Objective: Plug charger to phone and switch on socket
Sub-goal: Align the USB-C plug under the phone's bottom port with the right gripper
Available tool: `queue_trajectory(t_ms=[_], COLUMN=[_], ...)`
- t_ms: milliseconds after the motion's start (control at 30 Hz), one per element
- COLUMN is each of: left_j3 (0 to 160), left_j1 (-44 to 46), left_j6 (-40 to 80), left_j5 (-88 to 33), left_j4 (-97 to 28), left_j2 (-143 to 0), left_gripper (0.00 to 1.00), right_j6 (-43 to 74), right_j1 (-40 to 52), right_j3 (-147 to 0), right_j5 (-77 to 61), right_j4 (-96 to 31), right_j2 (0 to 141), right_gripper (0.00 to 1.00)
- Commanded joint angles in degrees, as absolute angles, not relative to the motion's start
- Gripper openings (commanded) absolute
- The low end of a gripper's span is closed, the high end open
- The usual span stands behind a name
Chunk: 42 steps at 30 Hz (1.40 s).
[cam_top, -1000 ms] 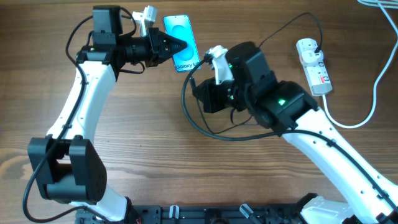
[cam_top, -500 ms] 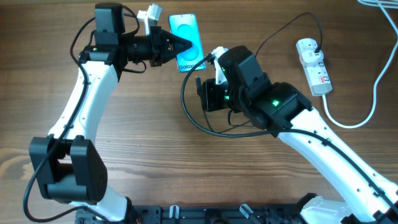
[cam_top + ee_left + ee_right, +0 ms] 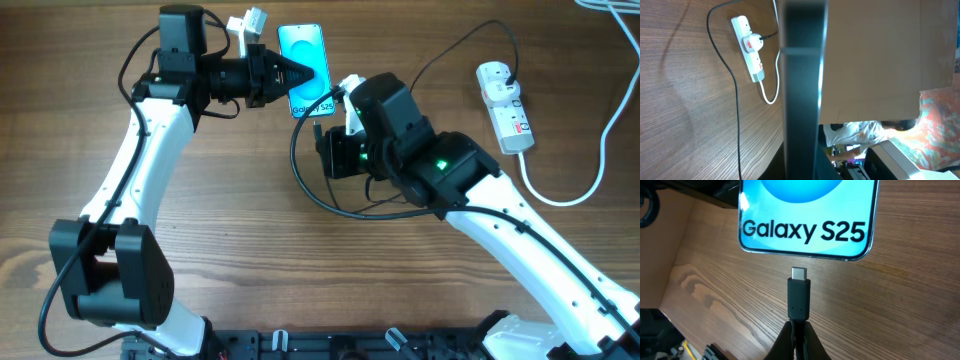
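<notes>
The left hand (image 3: 293,72) holds the phone (image 3: 305,45) tight by its edge. The right hand (image 3: 798,335) pinches the charger (image 3: 799,297), its tip just ahead of the hand, close to the phone's end, not touching.

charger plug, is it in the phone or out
Out. The charger plug points at the bottom edge of the phone, with a strip of wooden table showing between them.
</notes>
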<state>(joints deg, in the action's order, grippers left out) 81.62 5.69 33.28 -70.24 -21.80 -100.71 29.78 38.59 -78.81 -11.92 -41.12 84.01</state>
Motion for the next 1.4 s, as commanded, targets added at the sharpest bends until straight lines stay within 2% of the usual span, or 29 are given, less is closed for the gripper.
queue_trajectory(t_ms=[0, 1367], left_j3=[82.2, 82.2], left_j1=[6.3, 6.3], left_j6=[31.7, 28.8], left_j5=[-72.2, -72.2], left_j4=[-21.4, -21.4], left_j2=[-100.1, -100.1], left_gripper=[0.04, 0.04], right_j6=[30.2, 28.5], right_j1=[38.7, 38.7], right_j3=[-79.4, -79.4], right_j5=[-11.7, -10.8], right_j4=[-40.4, -40.5], right_j2=[85.0, 85.0], right_gripper=[0.04, 0.04])
